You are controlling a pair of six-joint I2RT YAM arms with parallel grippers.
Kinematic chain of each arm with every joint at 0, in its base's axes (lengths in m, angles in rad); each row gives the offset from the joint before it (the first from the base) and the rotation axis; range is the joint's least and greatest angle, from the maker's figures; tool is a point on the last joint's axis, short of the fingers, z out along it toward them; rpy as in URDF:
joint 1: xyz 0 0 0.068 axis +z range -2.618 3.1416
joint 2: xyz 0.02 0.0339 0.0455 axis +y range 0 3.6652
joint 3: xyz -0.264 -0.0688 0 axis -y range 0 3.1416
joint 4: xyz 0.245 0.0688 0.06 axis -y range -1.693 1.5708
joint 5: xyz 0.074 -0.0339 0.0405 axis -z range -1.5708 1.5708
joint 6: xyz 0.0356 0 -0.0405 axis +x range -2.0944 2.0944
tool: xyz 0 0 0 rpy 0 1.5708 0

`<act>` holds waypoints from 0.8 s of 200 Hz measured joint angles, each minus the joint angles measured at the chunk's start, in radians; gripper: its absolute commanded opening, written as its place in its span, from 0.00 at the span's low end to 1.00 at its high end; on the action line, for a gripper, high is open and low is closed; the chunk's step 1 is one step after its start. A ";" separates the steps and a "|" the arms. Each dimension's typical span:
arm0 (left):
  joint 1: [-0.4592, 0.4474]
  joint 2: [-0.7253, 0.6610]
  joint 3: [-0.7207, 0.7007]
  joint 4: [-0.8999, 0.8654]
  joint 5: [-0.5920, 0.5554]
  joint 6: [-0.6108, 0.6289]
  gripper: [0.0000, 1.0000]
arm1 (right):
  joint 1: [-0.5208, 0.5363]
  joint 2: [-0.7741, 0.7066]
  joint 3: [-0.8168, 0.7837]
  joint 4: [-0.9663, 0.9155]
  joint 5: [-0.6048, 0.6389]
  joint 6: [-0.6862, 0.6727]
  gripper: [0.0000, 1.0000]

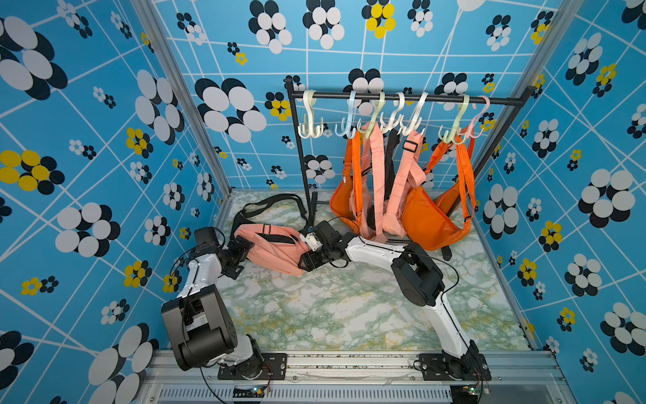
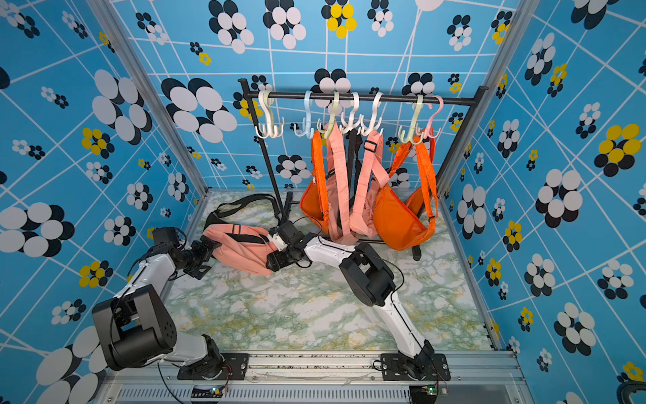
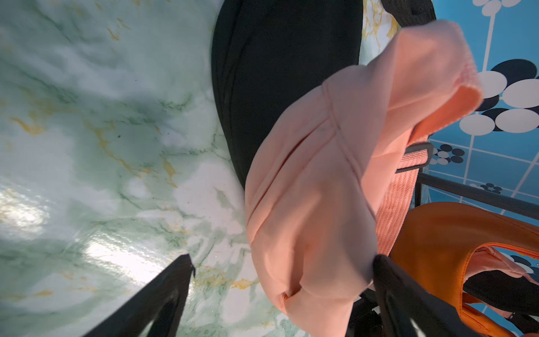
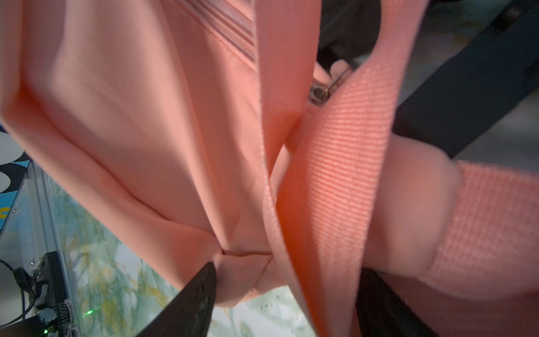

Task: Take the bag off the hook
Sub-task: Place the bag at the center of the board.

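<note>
A pink bag (image 1: 274, 250) (image 2: 241, 246) lies on the marble table, off the hooks, partly over a black bag (image 3: 280, 73). My left gripper (image 1: 242, 252) (image 3: 284, 259) stands open at its left end, one finger beside the fabric. My right gripper (image 1: 307, 253) (image 4: 288, 268) is at its right end, jaws wide around the bag's corner (image 4: 242, 262) and pink strap (image 4: 335, 175); the cloth touches one finger and is not squeezed. Several plastic hooks (image 1: 309, 119) hang on a black rail (image 1: 402, 98).
Two orange bags (image 1: 426, 217) (image 1: 344, 203) and a pink one (image 1: 393, 210) hang from the hooks at the back right. The black bag's strap (image 1: 269, 203) loops by the rack's left post (image 1: 302, 157). Blue patterned walls close three sides.
</note>
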 measured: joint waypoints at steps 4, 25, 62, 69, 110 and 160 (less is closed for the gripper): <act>-0.006 0.006 0.004 0.001 0.000 0.000 0.98 | 0.001 0.000 0.000 0.000 0.001 0.000 0.77; -0.022 0.031 0.024 0.008 0.000 -0.001 0.93 | 0.005 0.000 0.000 0.000 0.007 -0.007 0.77; -0.023 0.035 0.047 0.000 -0.010 0.001 0.59 | 0.031 0.000 0.010 -0.024 0.052 -0.066 0.79; -0.023 0.034 0.053 -0.006 -0.014 0.003 0.46 | 0.039 0.000 0.013 -0.034 0.059 -0.074 0.79; 0.011 0.028 0.062 -0.027 -0.018 0.022 0.07 | 0.067 -0.008 0.015 -0.059 0.063 -0.095 0.79; 0.070 0.010 0.079 -0.065 0.004 0.027 0.07 | 0.061 -0.122 0.013 -0.086 0.062 -0.101 0.82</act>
